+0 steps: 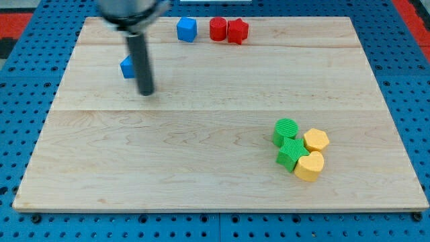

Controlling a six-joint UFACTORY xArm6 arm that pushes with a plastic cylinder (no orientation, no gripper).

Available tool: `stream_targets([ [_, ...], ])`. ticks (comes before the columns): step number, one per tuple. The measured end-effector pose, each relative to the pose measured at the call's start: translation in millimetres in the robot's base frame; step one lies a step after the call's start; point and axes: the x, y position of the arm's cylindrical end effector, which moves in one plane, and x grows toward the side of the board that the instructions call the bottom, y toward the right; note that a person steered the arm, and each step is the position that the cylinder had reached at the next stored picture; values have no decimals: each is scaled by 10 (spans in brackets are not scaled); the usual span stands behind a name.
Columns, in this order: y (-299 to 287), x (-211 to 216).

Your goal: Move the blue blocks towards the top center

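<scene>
A blue cube (187, 29) sits near the board's top edge, a little left of centre. A second blue block (127, 67) lies at the upper left, partly hidden behind my rod, so its shape is unclear. My tip (146, 93) rests on the board just below and to the right of that hidden blue block, close to it or touching it.
A red cylinder (218, 29) and a red star (237, 31) sit together just right of the blue cube. At the lower right a green cylinder (286, 130), a green star (292, 152), a yellow hexagon (316, 140) and a yellow heart (309, 166) are clustered. The wooden board (201, 168) lies on a blue pegboard.
</scene>
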Motion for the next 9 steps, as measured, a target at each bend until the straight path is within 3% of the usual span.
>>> stream_targets([
  [1, -425, -300],
  [3, 874, -644],
  [4, 791, -659],
  [5, 199, -627],
  [6, 360, -913],
  [7, 1114, -1059],
  [8, 983, -776],
  [9, 1533, -732],
])
